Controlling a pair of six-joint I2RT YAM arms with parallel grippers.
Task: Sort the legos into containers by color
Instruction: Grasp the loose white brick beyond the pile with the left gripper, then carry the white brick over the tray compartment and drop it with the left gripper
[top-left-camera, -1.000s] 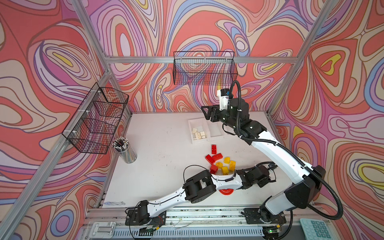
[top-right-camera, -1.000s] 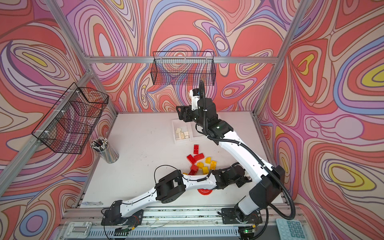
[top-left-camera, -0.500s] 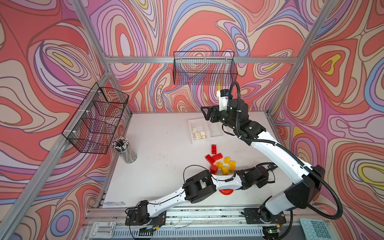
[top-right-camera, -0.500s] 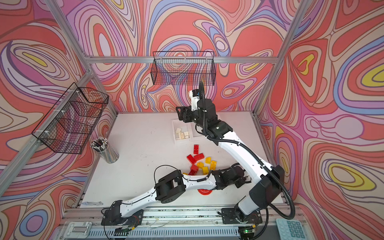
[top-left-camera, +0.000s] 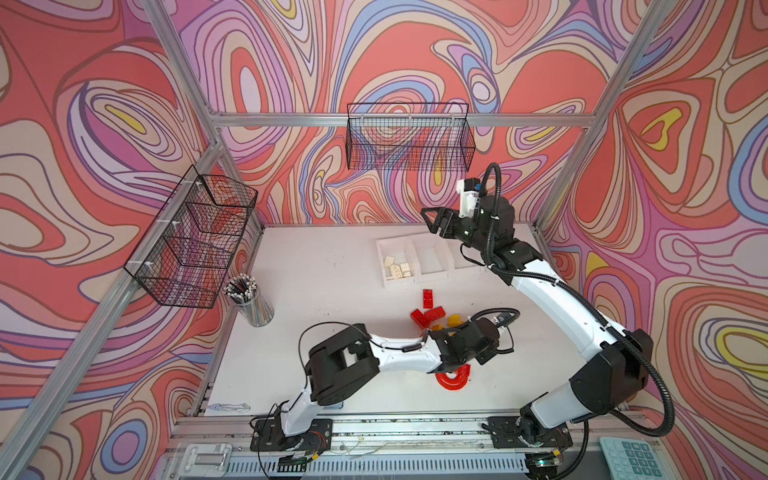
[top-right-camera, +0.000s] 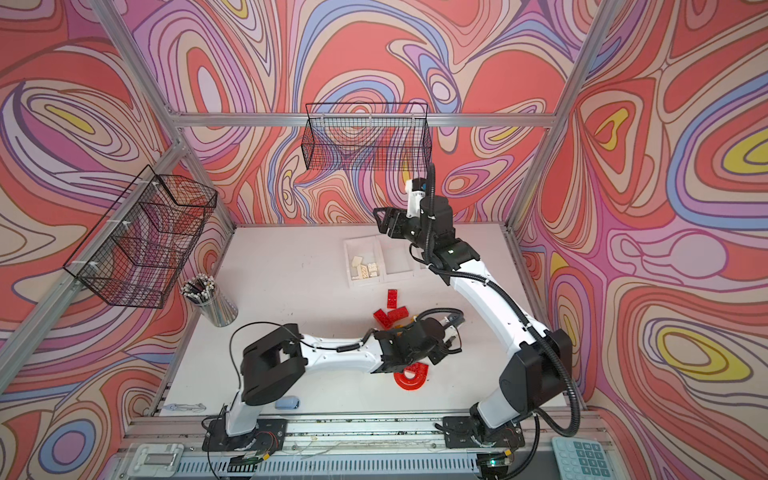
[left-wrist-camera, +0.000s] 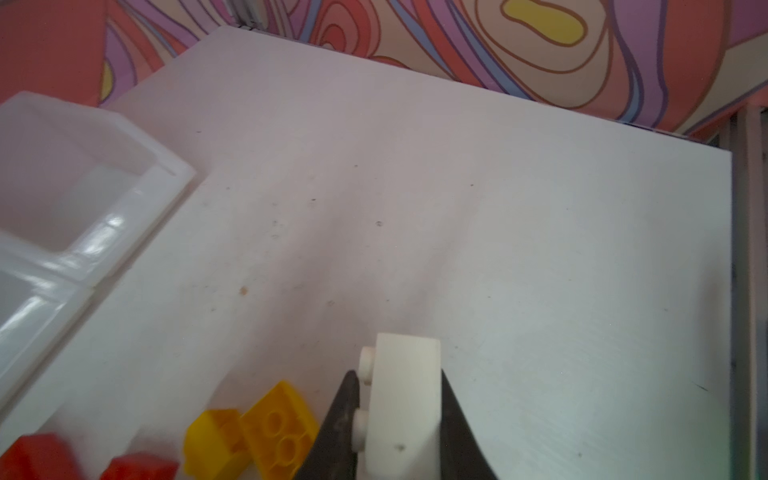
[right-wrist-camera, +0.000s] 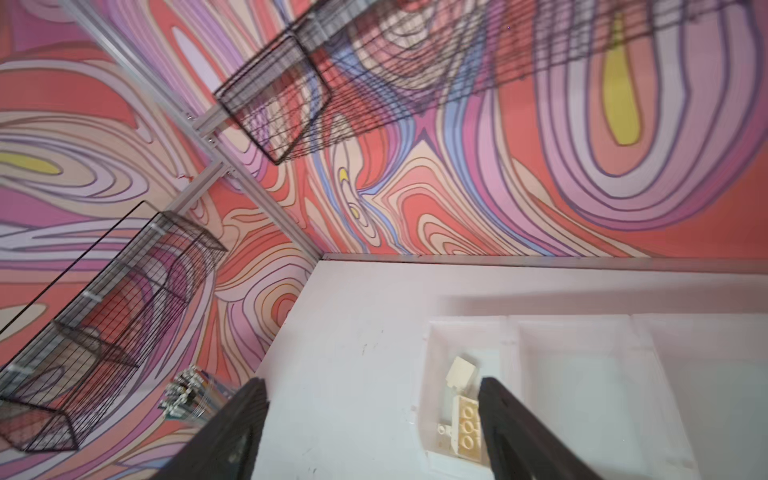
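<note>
"What lies nearest?"
"A red arch piece (top-left-camera: 448, 385) on the table (top-left-camera: 324, 291), partly under the left arm (top-left-camera: 399, 355). The left pincer (left-wrist-camera: 398, 376) is clenched on a cream brick (left-wrist-camera: 407, 411), beside loose yellow bricks (left-wrist-camera: 270, 432) and red bricks (top-left-camera: 430, 312)."
"And farther?"
"Three white bins (top-left-camera: 417, 259), with cream bricks (top-left-camera: 399, 269) in the leftmost. The right pincer (right-wrist-camera: 370, 380) hangs released above their far edge."

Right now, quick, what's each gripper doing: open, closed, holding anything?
Left gripper: closed on a cream-white brick.
Right gripper: open, holding nothing.
</note>
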